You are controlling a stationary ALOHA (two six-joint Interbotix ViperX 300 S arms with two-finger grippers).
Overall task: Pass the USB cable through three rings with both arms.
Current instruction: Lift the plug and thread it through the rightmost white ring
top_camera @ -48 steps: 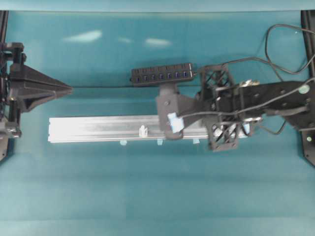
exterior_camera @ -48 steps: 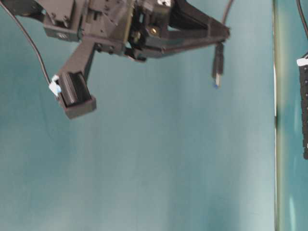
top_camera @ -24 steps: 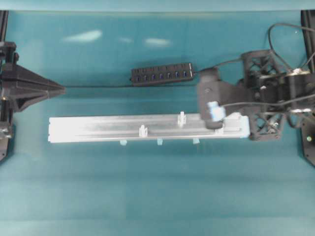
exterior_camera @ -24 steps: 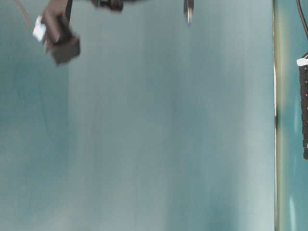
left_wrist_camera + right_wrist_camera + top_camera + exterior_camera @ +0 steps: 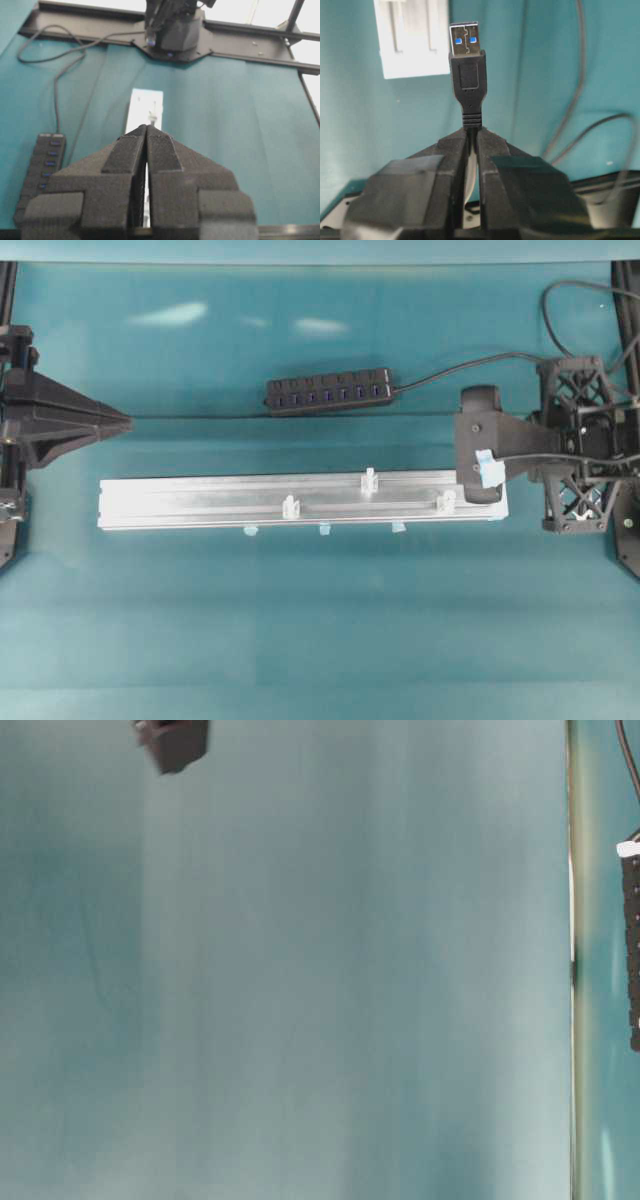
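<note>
Since a second ago the right arm has drawn back from the middle of the long silver aluminium rail (image 5: 300, 502) to its right end, uncovering two of the three small whitish translucent plastic rings (image 5: 368, 481) fixed upright along it.

Nearest the right wrist camera, the right gripper (image 5: 471, 134) is pinched tight on the thin black USB cable (image 5: 468, 80) just behind its plug, which sticks out beyond the jaw tips with its metal end and blue insert showing. Past the plug lies the pale end of the rail, resting on the teal desk (image 5: 320, 620).

From overhead, the right gripper (image 5: 480, 465) hangs over the rail's right end, close to the nearest ring. Beyond the rail lies a black bar-shaped hub with blue sockets (image 5: 328, 391), its cord curving off to the right.

At the far left, the left gripper (image 5: 122, 422) is closed on nothing, well apart from the rail; in its wrist view its jaws meet (image 5: 147, 131), pointing along the rail.
</note>
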